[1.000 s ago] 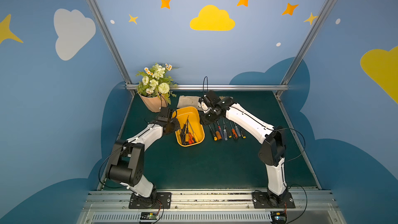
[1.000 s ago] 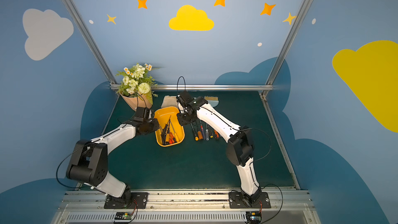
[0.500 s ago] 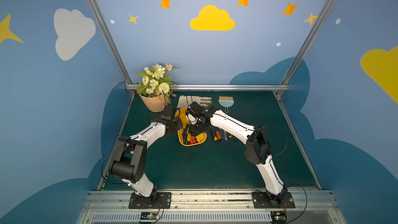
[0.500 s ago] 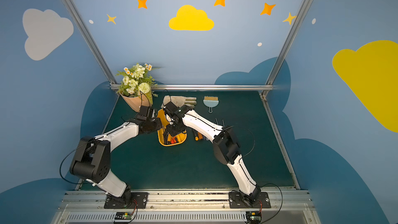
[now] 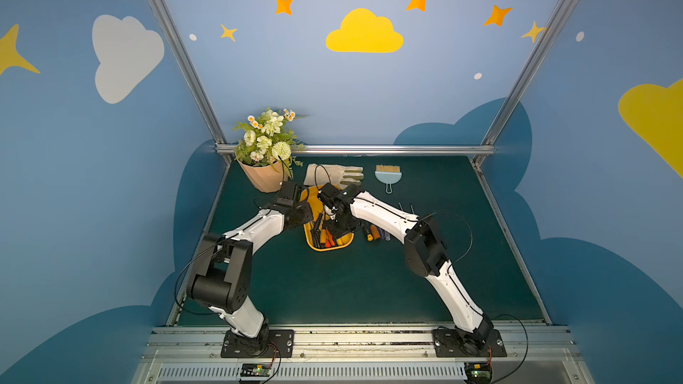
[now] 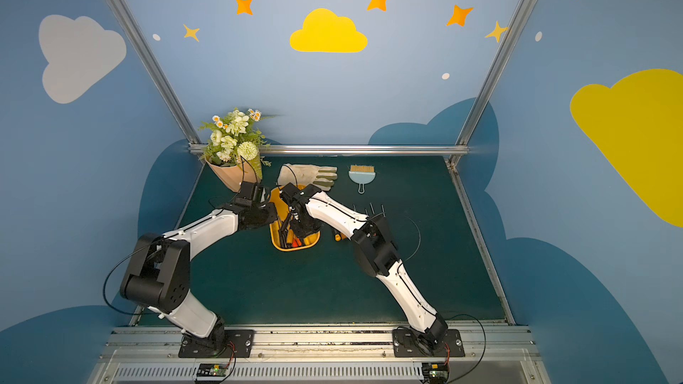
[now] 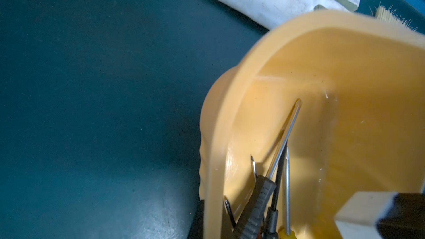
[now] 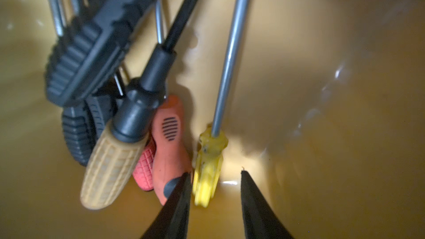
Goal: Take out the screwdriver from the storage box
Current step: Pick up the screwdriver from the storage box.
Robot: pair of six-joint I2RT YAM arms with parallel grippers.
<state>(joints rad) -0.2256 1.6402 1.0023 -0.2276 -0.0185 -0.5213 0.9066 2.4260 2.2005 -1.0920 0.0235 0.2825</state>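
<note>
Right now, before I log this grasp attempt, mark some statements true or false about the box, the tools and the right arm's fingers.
1. The right gripper reaches inside the storage box. True.
2. Its fingers are clamped on the orange handle. False: they stand open astride the yellow-handled screwdriver.
3. The glove lies in the box. False: it lies on the mat beyond it.
4. Several screwdrivers lie on the mat beside the box. True.
</note>
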